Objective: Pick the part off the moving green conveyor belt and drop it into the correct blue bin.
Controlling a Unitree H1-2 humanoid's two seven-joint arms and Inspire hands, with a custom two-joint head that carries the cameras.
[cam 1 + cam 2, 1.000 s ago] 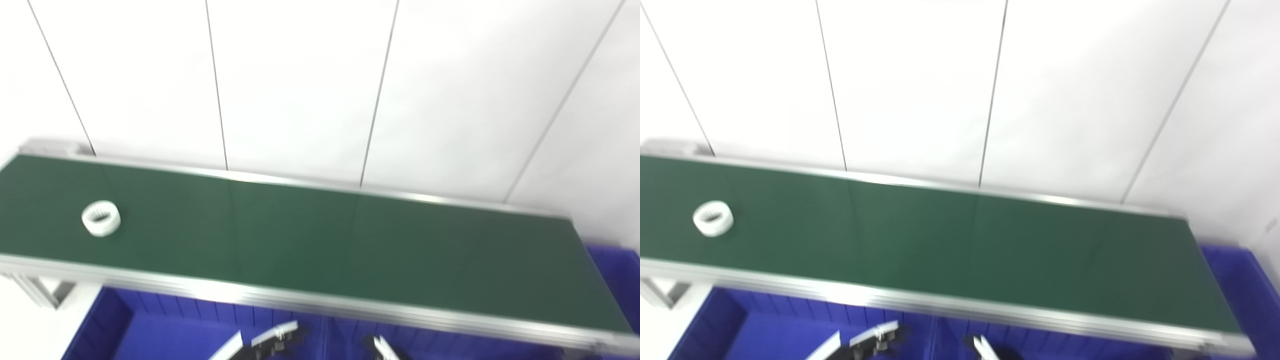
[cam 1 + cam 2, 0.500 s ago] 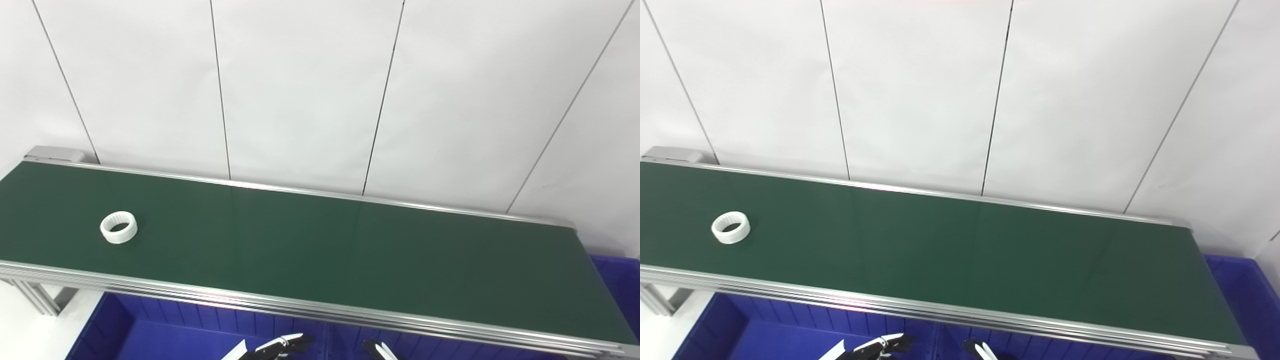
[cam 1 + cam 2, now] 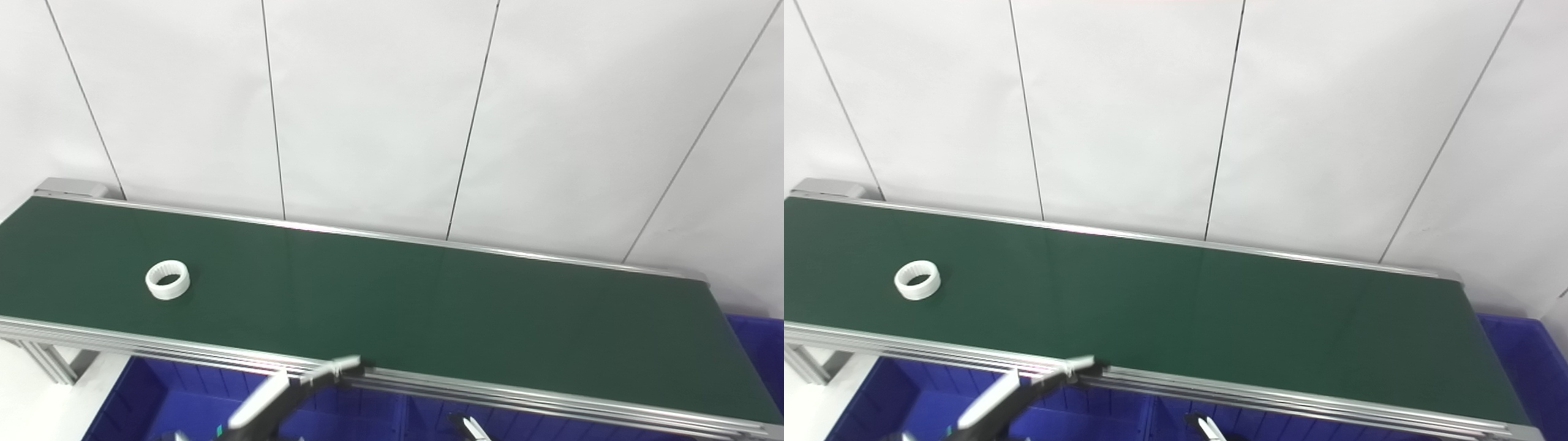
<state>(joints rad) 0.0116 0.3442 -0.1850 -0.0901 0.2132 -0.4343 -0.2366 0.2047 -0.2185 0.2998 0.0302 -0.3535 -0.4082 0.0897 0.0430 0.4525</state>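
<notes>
A white toothed ring part point(image 3: 167, 279) lies flat on the green conveyor belt point(image 3: 441, 306), near its left end. My left hand point(image 3: 272, 393) reaches up from the bottom edge with its fingers point(image 3: 1078, 365) stretched out, the tips at the belt's near rail and empty. It is well to the right of the ring and apart from it. Only a fingertip of my right hand point(image 3: 468, 425) shows at the bottom edge, below the belt; the rest is out of view.
Blue bins point(image 3: 177, 404) sit under the belt's near side, and another blue bin point(image 3: 759, 349) stands past its right end. An aluminium rail point(image 3: 520, 398) edges the belt in front. A white panelled wall stands behind.
The ring has ridden the belt to the right. My left hand has risen from the bin area to the belt's near rail. The view settled after a blurred shift.
</notes>
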